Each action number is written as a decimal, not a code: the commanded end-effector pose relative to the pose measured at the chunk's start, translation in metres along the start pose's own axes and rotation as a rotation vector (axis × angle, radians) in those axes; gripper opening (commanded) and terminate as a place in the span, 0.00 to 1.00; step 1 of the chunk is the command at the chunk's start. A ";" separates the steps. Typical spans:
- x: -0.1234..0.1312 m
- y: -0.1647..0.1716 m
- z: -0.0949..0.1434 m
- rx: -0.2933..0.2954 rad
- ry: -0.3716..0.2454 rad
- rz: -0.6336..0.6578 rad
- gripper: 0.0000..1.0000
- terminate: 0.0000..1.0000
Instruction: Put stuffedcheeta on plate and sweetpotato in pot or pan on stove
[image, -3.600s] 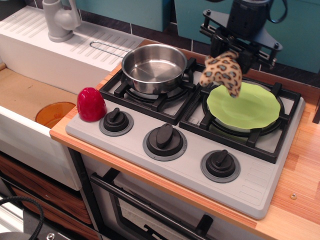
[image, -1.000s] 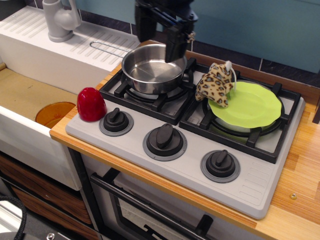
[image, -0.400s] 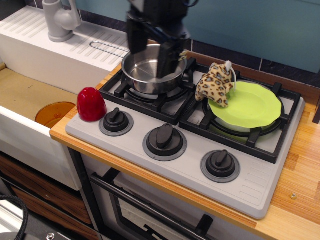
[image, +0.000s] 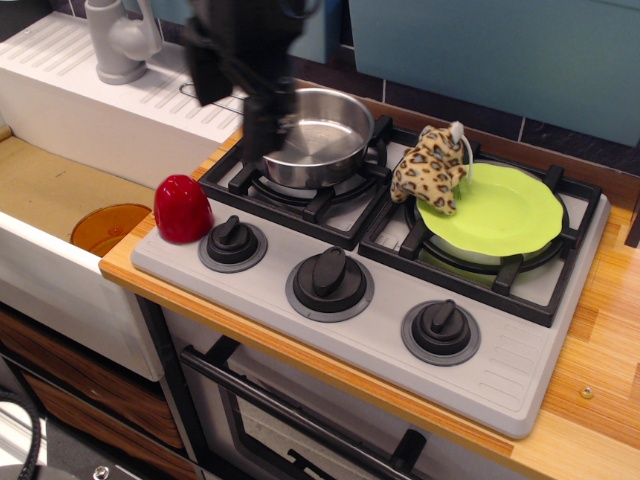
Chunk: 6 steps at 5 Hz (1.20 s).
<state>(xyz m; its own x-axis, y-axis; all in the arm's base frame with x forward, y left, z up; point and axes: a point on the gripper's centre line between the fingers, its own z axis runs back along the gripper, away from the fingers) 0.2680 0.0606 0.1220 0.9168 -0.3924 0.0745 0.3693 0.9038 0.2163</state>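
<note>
The stuffedcheeta (image: 430, 166) lies on the left rim of the lime-green plate (image: 500, 212), partly over the grate, and nothing holds it. The plate sits on the right burner of the grey stove (image: 365, 335). The red sweetpotato (image: 182, 208) stands on the stove's front left corner, beside the left knob. The steel pan (image: 318, 140) sits empty on the back left burner. My gripper (image: 236, 102) is blurred by motion, open and empty, above the pan's left edge and up and right of the sweetpotato.
A white sink (image: 60, 190) with an orange disc (image: 108, 226) lies left of the stove. A grey faucet (image: 118, 40) stands at the back left. Three black knobs (image: 328, 280) line the stove front. Wooden counter (image: 600, 340) runs on the right.
The gripper let go of the stuffedcheeta at the plate's left rim, then moved left over the pan toward the sweetpotato side. The cheetah has stayed still for the last second.
</note>
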 end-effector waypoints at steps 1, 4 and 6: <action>-0.014 0.029 0.000 0.095 -0.084 -0.028 1.00 0.00; -0.025 0.038 -0.026 0.101 -0.113 -0.012 1.00 0.00; -0.022 0.036 -0.050 0.081 -0.148 0.008 1.00 0.00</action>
<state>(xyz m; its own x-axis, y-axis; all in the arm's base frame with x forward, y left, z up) 0.2627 0.1083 0.0700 0.8931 -0.4025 0.2009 0.3451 0.8995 0.2680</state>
